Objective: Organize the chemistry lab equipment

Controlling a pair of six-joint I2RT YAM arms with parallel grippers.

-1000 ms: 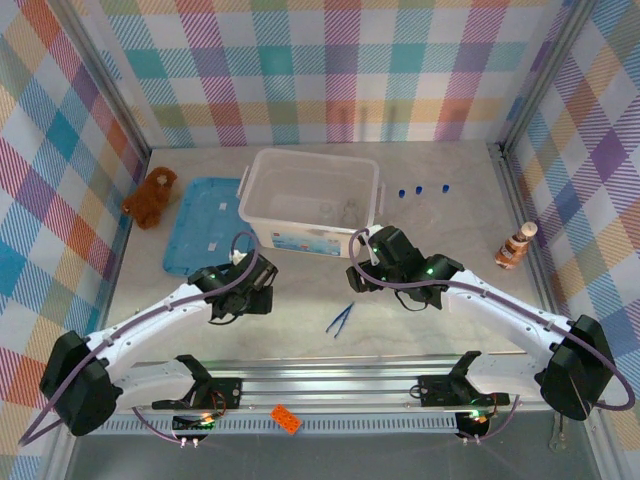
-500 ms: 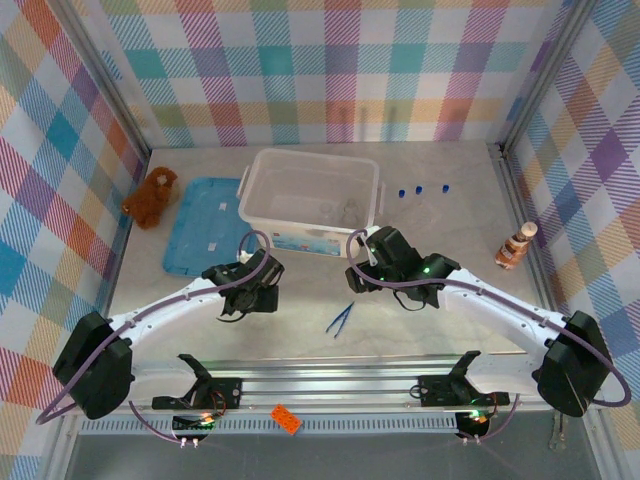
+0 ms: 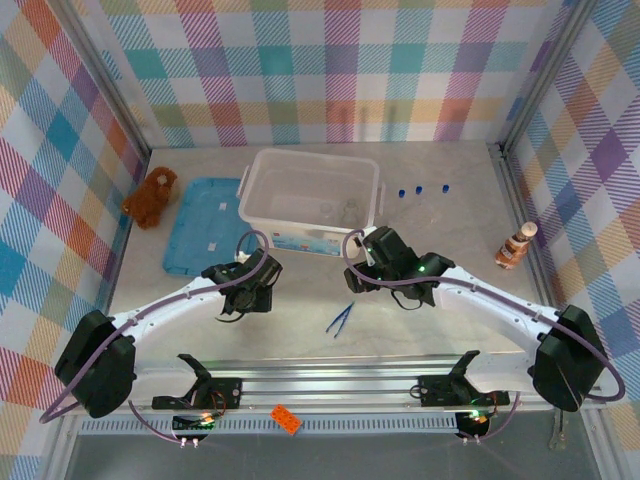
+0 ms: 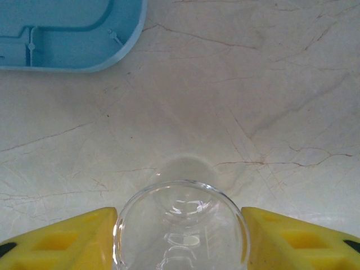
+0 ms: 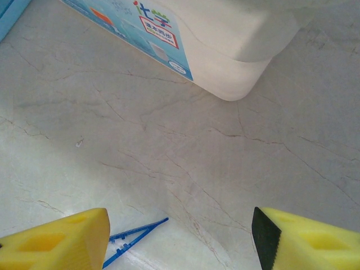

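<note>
Narrowed since before, left gripper (image 4: pixel 179 220) seemingly closes on the glass cup (image 4: pixel 181 233); right gripper (image 5: pixel 180 225) gapes wide.

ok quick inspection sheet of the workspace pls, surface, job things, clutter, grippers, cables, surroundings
surface: marbled beige table, no spills seen
job's things: clear glass cup between the left fingers; blue tweezers flat on the table; blue-capped tubes right of the white bin; blue lid flat, left of the bin
clutter: brown plush toy far left; brown bottle at the right edge; orange piece on the near rail
grippers: left gripper closing on both sides of the cup; right gripper open over bare table, tweezers beside it
cables: purple cables run along both arms, no snag seen
surroundings: plaid walls, nothing else seen
</note>
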